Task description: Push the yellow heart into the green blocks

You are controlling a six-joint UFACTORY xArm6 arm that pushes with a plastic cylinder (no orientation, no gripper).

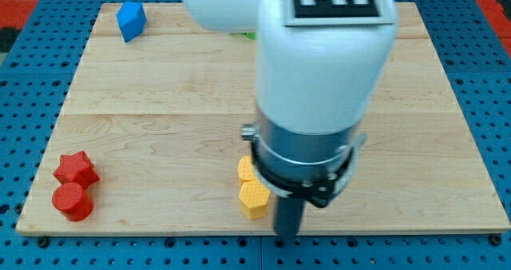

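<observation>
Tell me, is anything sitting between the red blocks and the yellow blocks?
No. In the camera view, only bare wooden board lies between the red star block, the red cylinder block and the two yellow blocks.

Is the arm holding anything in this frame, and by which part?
Nothing is held. My tip is a bare rod, just right of the yellow hexagon block.

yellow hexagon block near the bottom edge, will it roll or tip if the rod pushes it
The yellow hexagon block looks low and flat-based, so it should slide, not roll or tip. The wooden board looks smooth, so sliding seems easy. It touches another yellow block, which may move too. My tip sits just right of it.
</observation>
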